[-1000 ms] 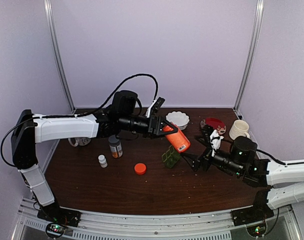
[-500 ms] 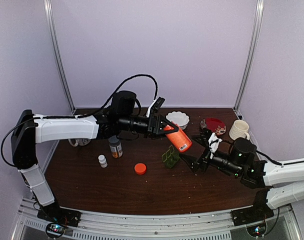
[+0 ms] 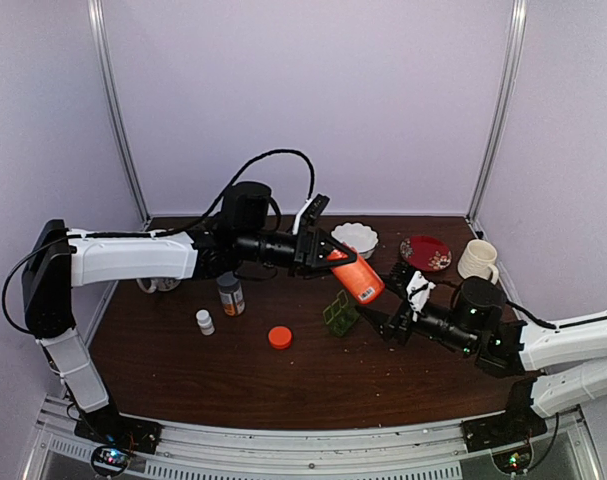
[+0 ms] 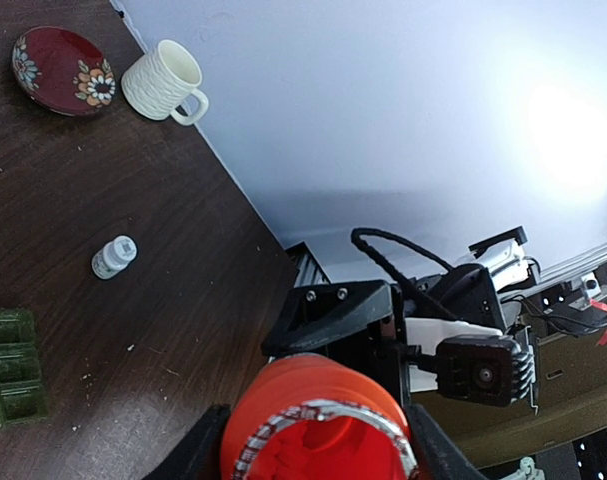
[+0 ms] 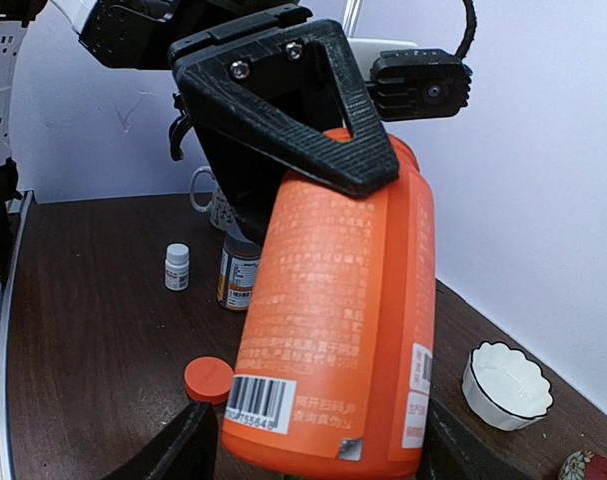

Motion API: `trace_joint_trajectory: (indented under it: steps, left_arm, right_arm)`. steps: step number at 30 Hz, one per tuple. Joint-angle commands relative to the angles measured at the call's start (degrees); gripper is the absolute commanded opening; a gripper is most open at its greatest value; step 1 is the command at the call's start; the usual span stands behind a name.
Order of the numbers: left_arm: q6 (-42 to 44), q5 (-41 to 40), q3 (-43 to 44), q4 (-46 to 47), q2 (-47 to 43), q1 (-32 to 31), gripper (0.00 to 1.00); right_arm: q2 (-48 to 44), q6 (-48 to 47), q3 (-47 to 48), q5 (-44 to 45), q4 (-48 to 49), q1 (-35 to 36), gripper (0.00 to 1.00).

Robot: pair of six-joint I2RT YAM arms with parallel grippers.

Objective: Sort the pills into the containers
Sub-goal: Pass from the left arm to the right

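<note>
My left gripper (image 3: 328,255) is shut on the neck end of an orange bottle (image 3: 355,278), holding it tilted in the air; its uncapped mouth (image 4: 318,450) faces the left wrist camera. The bottle's barcoded base (image 5: 328,400) hangs between the fingers of my right gripper (image 3: 373,320), which stands open with a finger close on each side. The dark-green pill box (image 3: 340,314) stands on the table just below the bottle, and its containers (image 4: 8,365) show at the left edge of the left wrist view. The pills show only as tiny whitish specks (image 4: 130,348) on the wood beside it.
An orange cap (image 3: 279,337), a small white bottle (image 3: 204,321) and a grey-capped labelled bottle (image 3: 230,294) stand left of the box. A white bowl (image 3: 354,238), a red plate (image 3: 425,250) and a cream mug (image 3: 477,259) sit at the back right. Another small white bottle (image 4: 114,257) stands nearby.
My right arm has moved left towards the orange bottle and its jaws have narrowed round the bottle's base. The left arm and the bottle have held still.
</note>
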Motion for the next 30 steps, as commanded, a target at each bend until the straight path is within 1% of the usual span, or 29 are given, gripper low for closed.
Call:
trace_joint_trajectory:
  steps: [1,2,6,12,13,17,19,22,25,27,28,30]
  left_arm:
    - [-0.8,1.2,-0.6,4.6,-1.8,0.3,0.43]
    - [-0.9,1.3,-0.6,4.7,-1.8,0.3,0.43]
    - [-1.1,1.3,-0.7,4.9,-1.7,0.3,0.43]
    - [-1.3,1.4,-0.7,4.9,-1.5,0.3,0.43]
    - [-1.3,1.4,-0.7,4.9,-1.5,0.3,0.43]
    - [-1.3,1.4,-0.9,4.9,-1.5,0.3,0.43]
    - [-1.4,1.4,-0.9,5.0,-1.5,0.3,0.43]
    - [-1.5,1.5,-1.0,5.1,-1.5,0.3,0.43]
    - [-1.6,1.6,-1.0,5.3,-1.6,0.3,0.44]
    - [-1.6,1.7,-1.2,5.7,-1.6,0.3,0.44]
    - [-1.6,1.7,-1.2,5.9,-1.6,0.3,0.46]
    - [-1.4,1.8,-1.5,6.2,-1.7,0.3,0.54]
  right_arm:
    - [0.2,-1.2,1.6,2.4,3.0,0.6,0.64]
    - [0.2,-1.2,1.6,2.8,3.1,0.7,0.62]
    - [0.8,-1.2,1.6,3.3,3.9,0.7,0.61]
    - [1.6,-0.7,1.6,4.0,5.7,0.8,0.61]
    - [1.7,-0.7,1.6,4.2,5.9,0.9,0.62]
    - [2.2,-0.5,1.8,4.2,6.2,1.0,0.71]
    - [2.3,-0.7,2.0,4.1,6.2,1.0,0.71]
    - [2.5,-0.7,2.2,4.3,5.9,1.1,0.61]
    - [2.8,-0.7,2.3,4.5,5.6,1.1,0.57]
    - [2.9,-0.7,2.5,4.5,4.9,1.1,0.50]
    - [2.8,-0.6,2.7,4.5,4.2,1.1,0.46]
    - [2.2,0.0,2.9,5.2,2.9,1.1,0.43]
